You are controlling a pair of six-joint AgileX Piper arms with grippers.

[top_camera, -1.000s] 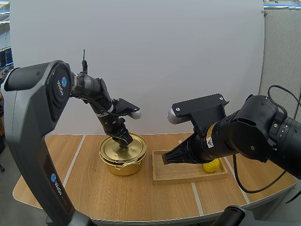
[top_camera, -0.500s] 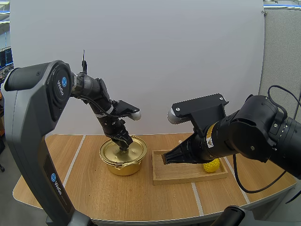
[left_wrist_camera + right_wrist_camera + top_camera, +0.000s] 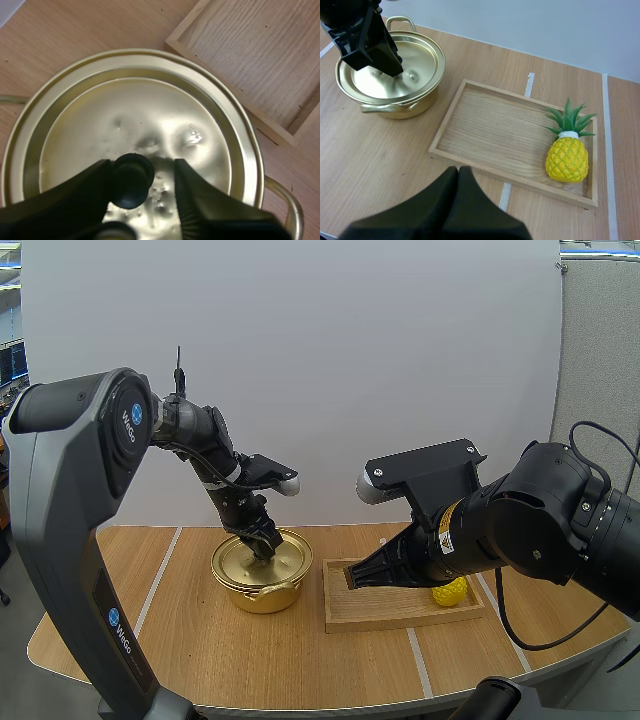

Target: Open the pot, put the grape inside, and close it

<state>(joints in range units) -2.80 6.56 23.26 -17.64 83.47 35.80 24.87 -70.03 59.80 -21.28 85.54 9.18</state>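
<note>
Fingers (image 3: 75, 200) of the left hand (image 3: 266, 543) are standing apart on either side of the black knob (image 3: 131, 172). One is touching it and the other is sitting just clear. The left arm is reaching forward and pitching steeply down over the lid (image 3: 150, 110), which is resting on the pot (image 3: 262, 595). The right hand (image 3: 459, 172) is hovering closed and empty above the wooden tray (image 3: 510, 130), at the pot's 3 o'clock on the surface (image 3: 200, 640). A pineapple (image 3: 566, 159) is lying at the tray's 3 o'clock end.

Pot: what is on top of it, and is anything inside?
The gold lid sits on the pot, the open left gripper straddling its black knob. The lid hides the inside.
</note>
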